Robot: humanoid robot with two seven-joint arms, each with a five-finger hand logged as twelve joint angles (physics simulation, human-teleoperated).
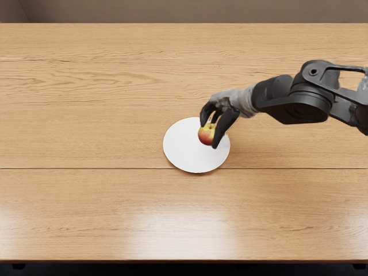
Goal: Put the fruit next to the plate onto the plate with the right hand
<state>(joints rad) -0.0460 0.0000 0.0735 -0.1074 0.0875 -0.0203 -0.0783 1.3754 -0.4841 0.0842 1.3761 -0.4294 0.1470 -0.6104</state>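
Note:
A white round plate [187, 150] lies flat near the middle of the wooden table. A small red and yellow apple [206, 134] is over the plate's right part, held between dark fingers. My right hand [214, 123] reaches in from the right edge on a dark grey arm and is shut on the apple, with the thumb on its right side and the other fingers over its top. Whether the apple touches the plate cannot be told. The left arm does not show.
The wooden table [86, 115] stretches across the whole view, with its front edge [184, 261] at the bottom and a back edge near the top. My right forearm and elbow [305, 98] hang over the table's right part.

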